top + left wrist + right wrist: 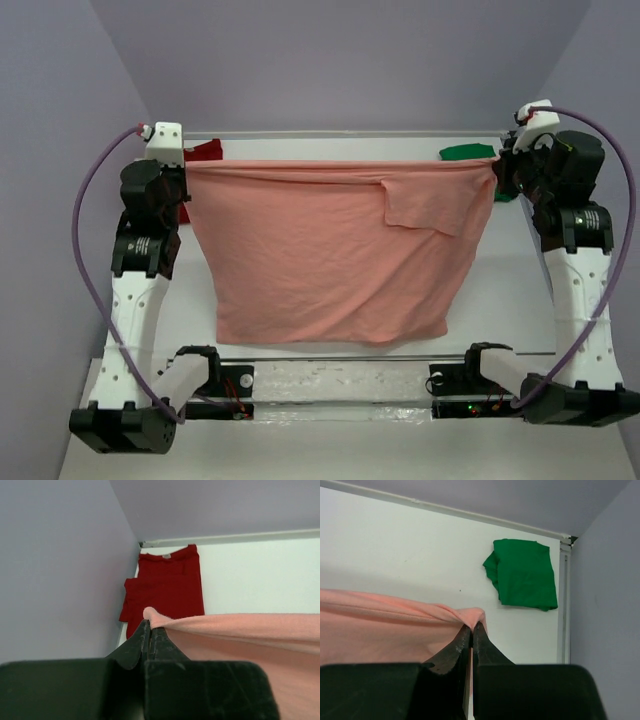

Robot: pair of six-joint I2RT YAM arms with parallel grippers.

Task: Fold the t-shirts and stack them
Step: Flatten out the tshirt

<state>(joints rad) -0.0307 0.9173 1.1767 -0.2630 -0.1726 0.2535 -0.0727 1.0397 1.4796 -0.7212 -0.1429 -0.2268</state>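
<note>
Salmon-pink cloth is stretched between the 2 arms. The salmon-pink t-shirt (330,260) is held up by its top edge over the white table (520,300), and the rest of it spreads down toward the arm bases in the top view. 1 sleeve lies folded across its front near the upper right corner. Whether the lower hem touches the table I cannot tell.

The left gripper (149,630) has its fingers pinched tight on the shirt's upper left corner, with a small nub of cloth bulging just past the tips. The right gripper (471,630) is clamped the same way on the upper right corner, the cloth bunched at its tips.

The dark red t-shirt (167,587) lies flat on the table in the far left corner, close to the side wall, with its collar toward the back edge. The bright green t-shirt (522,575) lies in the far right corner as a rough folded rectangle, just beside the table's right edge. These 2 shirts are well apart, each beyond an end of the raised pink edge.
</note>
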